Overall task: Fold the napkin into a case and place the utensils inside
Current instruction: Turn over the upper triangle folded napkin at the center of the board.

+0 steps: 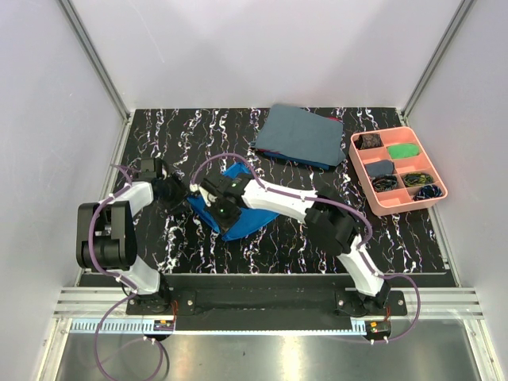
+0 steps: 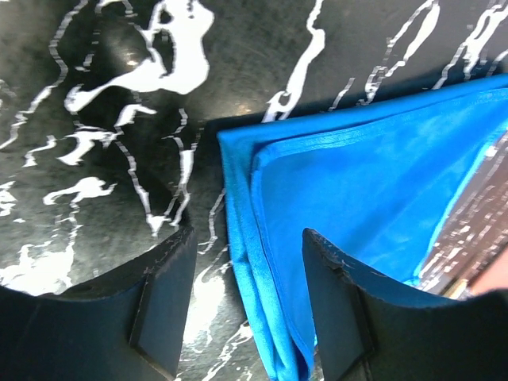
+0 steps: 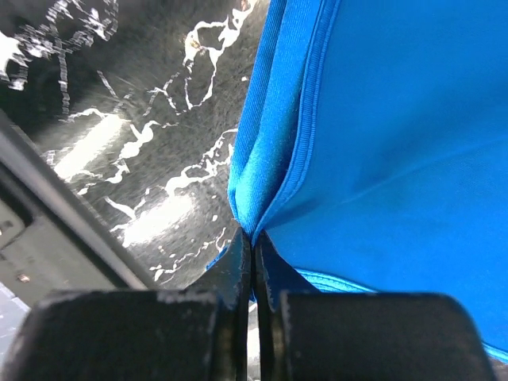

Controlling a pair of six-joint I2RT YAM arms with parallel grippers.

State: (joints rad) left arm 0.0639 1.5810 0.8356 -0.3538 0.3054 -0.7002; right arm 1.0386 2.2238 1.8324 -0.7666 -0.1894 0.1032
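Observation:
The bright blue napkin (image 1: 242,216) lies partly folded on the black marbled table, left of centre. My right gripper (image 1: 216,208) is shut on the napkin's folded edge (image 3: 262,171), pinching the cloth between its fingertips. My left gripper (image 1: 179,193) is open at the napkin's left corner; in the left wrist view the folded edge (image 2: 266,302) runs between its two fingers (image 2: 163,305). No utensils show in any view. The cloth is a broad fold, not a narrow case.
A larger dull grey-blue cloth (image 1: 302,133) lies at the back centre. A pink compartment tray (image 1: 397,170) with small items stands at the right. White walls and metal rails (image 1: 127,115) bound the table.

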